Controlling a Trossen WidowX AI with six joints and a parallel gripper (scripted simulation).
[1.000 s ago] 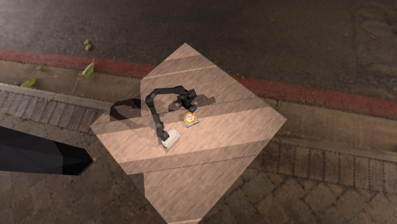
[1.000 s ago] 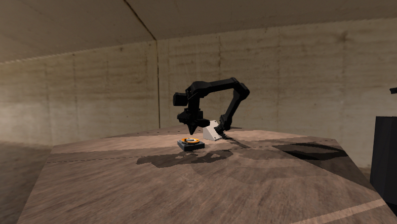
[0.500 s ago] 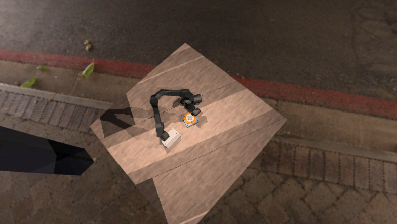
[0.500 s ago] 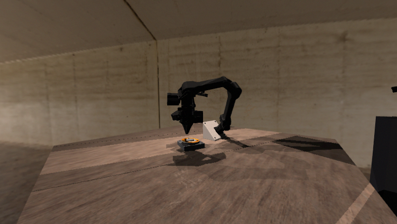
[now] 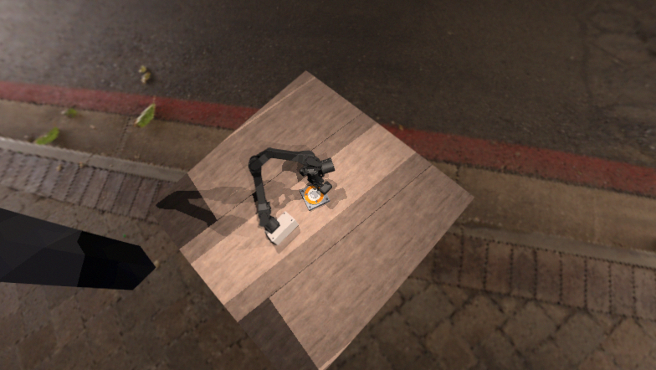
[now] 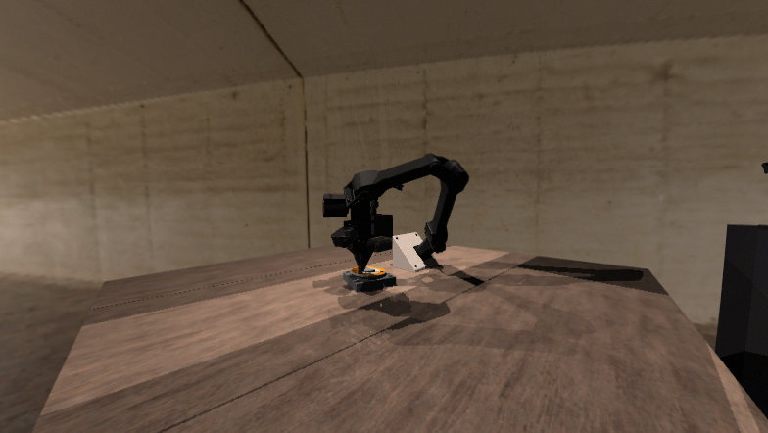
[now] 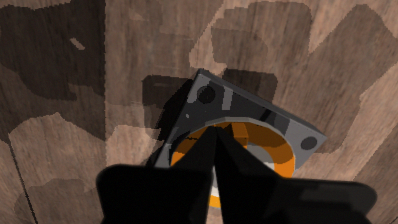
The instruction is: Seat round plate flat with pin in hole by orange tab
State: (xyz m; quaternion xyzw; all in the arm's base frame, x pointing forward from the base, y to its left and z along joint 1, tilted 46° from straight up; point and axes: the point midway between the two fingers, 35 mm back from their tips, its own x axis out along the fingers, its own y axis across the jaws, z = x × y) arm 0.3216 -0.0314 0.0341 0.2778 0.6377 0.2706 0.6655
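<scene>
Orange plate (image 7: pixel 278 161) under closed, empty end effector (image 7: pixel 216 131); no legible writing

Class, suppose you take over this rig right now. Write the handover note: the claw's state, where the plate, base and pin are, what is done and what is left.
Claw: shut, holding nothing, pointing down with its tips at the round plate, over the side farther from the arm's mount.
Plate: orange-rimmed, on the dark square base, which sits on the wooden table in front of the arm's white mount.
Pin and the hole by the tab: hidden behind the claw; contact with the plate cannot be judged.
Done: arm positioned over the plate.
Left: turn the plate until that hole meets the pin, let it drop flat, then lift the claw away.
</scene>
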